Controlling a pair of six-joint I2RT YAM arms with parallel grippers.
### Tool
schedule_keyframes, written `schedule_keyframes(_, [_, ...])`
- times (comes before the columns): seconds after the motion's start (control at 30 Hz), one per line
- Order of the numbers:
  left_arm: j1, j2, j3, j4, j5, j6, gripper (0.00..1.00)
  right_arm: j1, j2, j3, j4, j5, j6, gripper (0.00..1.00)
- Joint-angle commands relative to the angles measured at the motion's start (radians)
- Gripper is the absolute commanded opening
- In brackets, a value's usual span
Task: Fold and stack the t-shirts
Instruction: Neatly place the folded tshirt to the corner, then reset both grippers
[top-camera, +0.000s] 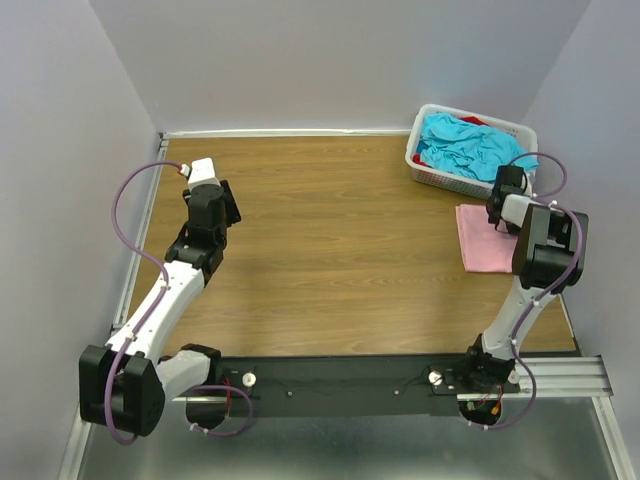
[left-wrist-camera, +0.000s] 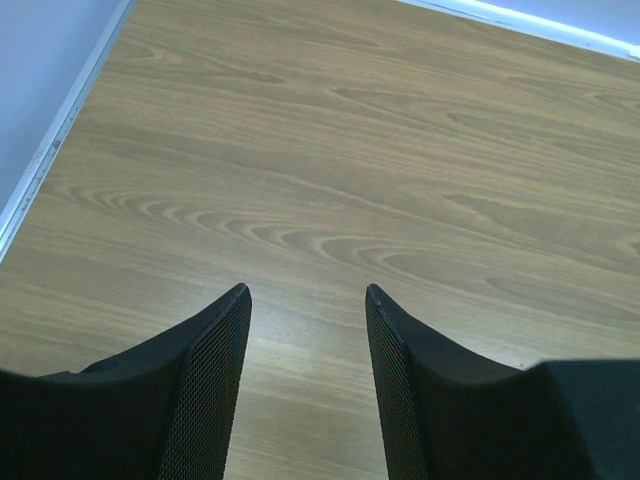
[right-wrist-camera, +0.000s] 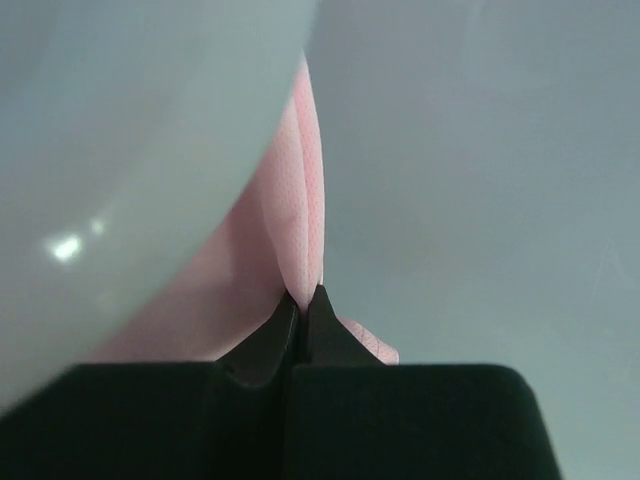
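Up at one o'clock, the white basket (top-camera: 447, 181) holds turquoise t-shirts (top-camera: 465, 146), just beyond the pink t-shirt (top-camera: 481, 250). Right gripper (right-wrist-camera: 303, 306) pinches its fold; left gripper (left-wrist-camera: 306, 293) gapes above the table (left-wrist-camera: 350, 150).

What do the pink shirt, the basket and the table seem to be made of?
The pink shirt looks like soft matte cloth, probably a knit: the right wrist view shows a fine texture and a limp fold. The basket is white and likely plastic: thin slotted walls, smooth rim. The table has a wood-look top, perhaps laminate: even grain with a faint sheen.
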Motion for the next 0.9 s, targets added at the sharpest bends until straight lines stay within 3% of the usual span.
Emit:
schedule_keyframes(0.0, [0.006, 0.014, 0.042, -0.007, -0.014, 0.008, 0.57, -0.033, 0.026, 0.069, 0.068, 0.038, -0.051, 0.04])
schedule_keyframes(0.07, [0.009, 0.017, 0.042, -0.007, -0.011, 0.008, 0.58, -0.042, 0.035, 0.080, 0.068, 0.027, -0.051, 0.08])
schedule_keyframes(0.13, [0.009, 0.019, 0.040, -0.007, -0.008, 0.006, 0.57, -0.045, 0.042, 0.094, 0.071, 0.027, -0.051, 0.18])
schedule_keyframes(0.27, [0.009, 0.014, 0.039, -0.007, -0.005, 0.006, 0.57, -0.047, 0.049, 0.105, 0.069, 0.038, -0.036, 0.47])
schedule_keyframes(0.53, [0.009, -0.015, 0.040, -0.002, 0.000, 0.008, 0.57, -0.047, -0.057, 0.109, 0.069, 0.105, 0.056, 0.66])
schedule_keyframes(0.7, [0.009, -0.047, 0.036, -0.001, 0.011, 0.006, 0.57, -0.047, -0.247, 0.017, 0.057, 0.105, 0.149, 0.76])
schedule_keyframes(0.87, [0.011, -0.096, 0.022, 0.007, 0.025, -0.001, 0.58, -0.047, -0.592, -0.066, -0.018, -0.038, 0.292, 0.87])
